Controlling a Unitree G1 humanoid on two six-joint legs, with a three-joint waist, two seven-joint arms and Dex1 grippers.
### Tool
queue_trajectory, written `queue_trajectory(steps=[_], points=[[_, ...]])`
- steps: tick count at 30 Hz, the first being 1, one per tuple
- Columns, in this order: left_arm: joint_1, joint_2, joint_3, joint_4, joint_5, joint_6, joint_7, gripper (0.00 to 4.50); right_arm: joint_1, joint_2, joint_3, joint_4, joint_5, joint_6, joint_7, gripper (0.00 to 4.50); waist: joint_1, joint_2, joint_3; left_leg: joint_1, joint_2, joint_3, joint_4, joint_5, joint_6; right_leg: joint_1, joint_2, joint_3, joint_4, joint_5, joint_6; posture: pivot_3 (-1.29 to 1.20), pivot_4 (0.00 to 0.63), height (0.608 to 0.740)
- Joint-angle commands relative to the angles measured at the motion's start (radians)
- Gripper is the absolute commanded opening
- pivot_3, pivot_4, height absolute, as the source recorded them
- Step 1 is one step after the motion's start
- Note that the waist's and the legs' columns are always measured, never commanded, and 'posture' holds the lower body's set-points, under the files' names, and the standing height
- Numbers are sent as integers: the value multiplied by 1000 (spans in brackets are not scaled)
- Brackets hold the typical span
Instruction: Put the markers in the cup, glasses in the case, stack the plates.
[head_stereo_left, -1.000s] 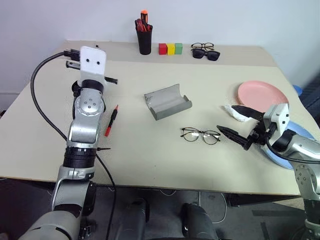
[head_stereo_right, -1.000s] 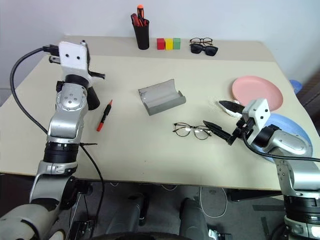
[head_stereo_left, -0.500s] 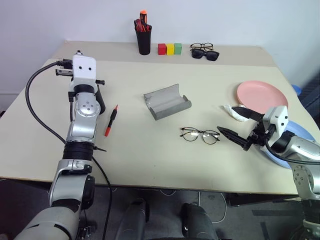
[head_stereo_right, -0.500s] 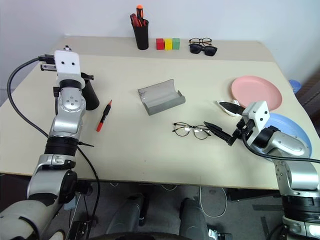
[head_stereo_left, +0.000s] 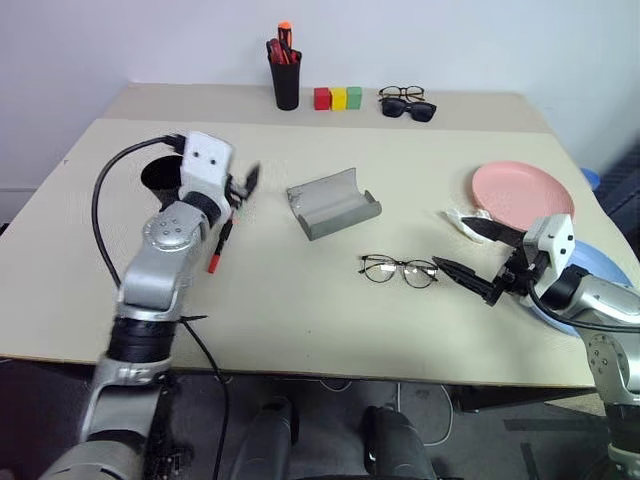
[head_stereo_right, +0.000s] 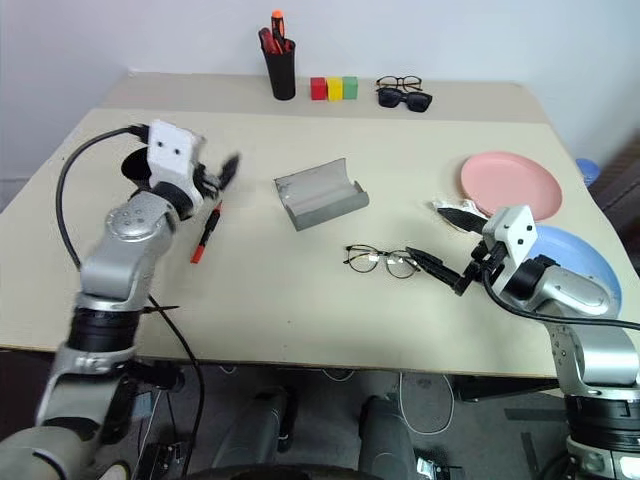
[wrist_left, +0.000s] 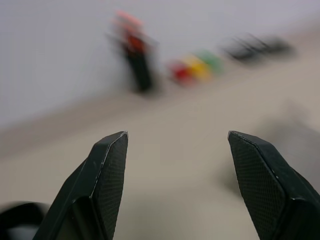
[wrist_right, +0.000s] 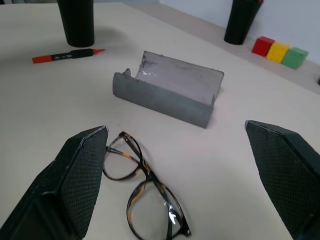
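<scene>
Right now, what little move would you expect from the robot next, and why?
Probably the right gripper edging toward the glasses. Its fingers are spread wide and aimed at them, not touching, while the case lies open just beyond. The left gripper is open too, with a red marker on the table beneath.

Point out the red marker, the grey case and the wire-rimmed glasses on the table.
red marker (wrist_right: 67, 54): right wrist view, mid-barrel.
grey case (head_stereo_left: 335, 203): left eye view, inner trough.
wire-rimmed glasses (head_stereo_left: 400, 269): left eye view, bridge between the lenses.
</scene>
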Motion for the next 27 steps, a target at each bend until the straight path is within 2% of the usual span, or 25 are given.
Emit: queue_trajectory(steps=[1, 5, 8, 20, 23, 27], points=[[-7, 20, 49, -34, -47, 272, 5, 3219, 7, 1, -27, -35, 13, -13, -6, 4500, -5, 0, 0, 1, 0, 0, 0, 0, 0, 1, 0, 0, 1, 0, 0, 0, 150, 740], [-43, -25, 144, -7, -64, 542, 87, 3219, 21, 10, -25, -35, 11, -23, -10, 4500, -12, -1, 1, 3, 1, 0, 0, 0, 0, 1, 0, 0, 5, -1, 1, 0, 150, 740], [-60, -41, 174, 45, -43, 637, 132, 3219, 23, 17, -21, -30, 10, -28, -11, 4500, -10, -1, 1, 3, 0, -1, 1, 0, 0, 0, 0, 0, 8, -2, 3, 0, 150, 740], [-125, -71, 139, 265, 19, 576, 182, 3219, 29, 14, -30, -18, 8, -36, -5, 4500, -3, -1, 1, 4, 0, -1, 1, 0, 0, 0, 0, 1, 8, -3, 2, 0, 150, 740], [-145, -89, 129, 314, 30, 548, 180, 2382, 40, 12, -39, -21, 9, -38, -5, 4500, 0, -1, 1, 4, 0, -1, 1, 0, 0, 1, 0, 1, 8, -3, 2, 0, 150, 740], [-150, -86, 114, 324, 28, 532, 158, 299, 54, 8, -51, -22, 10, -44, -4, 4500, -1, -1, 0, 4, 0, -1, 1, 0, 0, 1, 0, 1, 8, -3, 2, 0, 150, 740]])
